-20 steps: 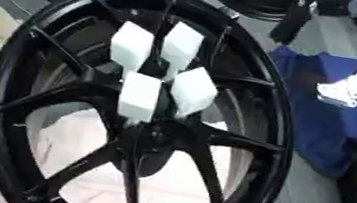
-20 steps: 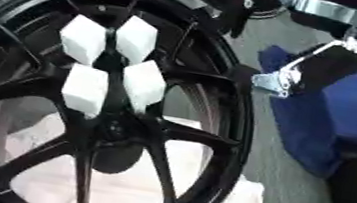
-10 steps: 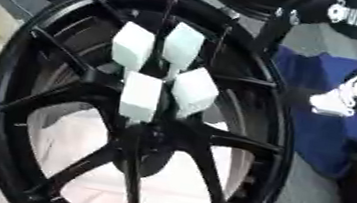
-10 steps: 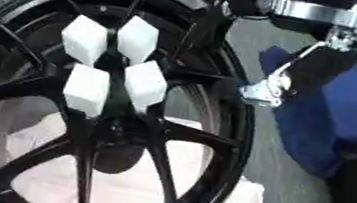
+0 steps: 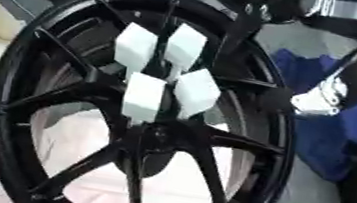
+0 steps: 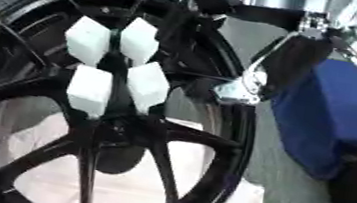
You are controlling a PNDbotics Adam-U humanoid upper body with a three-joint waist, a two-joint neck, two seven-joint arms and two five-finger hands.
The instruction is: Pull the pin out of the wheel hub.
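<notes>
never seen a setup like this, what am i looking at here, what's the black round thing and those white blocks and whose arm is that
Both pictures come from a camera in a humanoid robot's head, looking down: left eye and right eye, the same moment. The big black ring with spokes is a wheel hub. Four white blocks cluster near its centre; they appear to be the pins to pull out. The black and silver limb at the upper right is the robot's right arm, reaching toward the hub's rim. Its hand is not clear enough to judge, and nothing is visibly held. A blue cloth lies to the right.
</notes>
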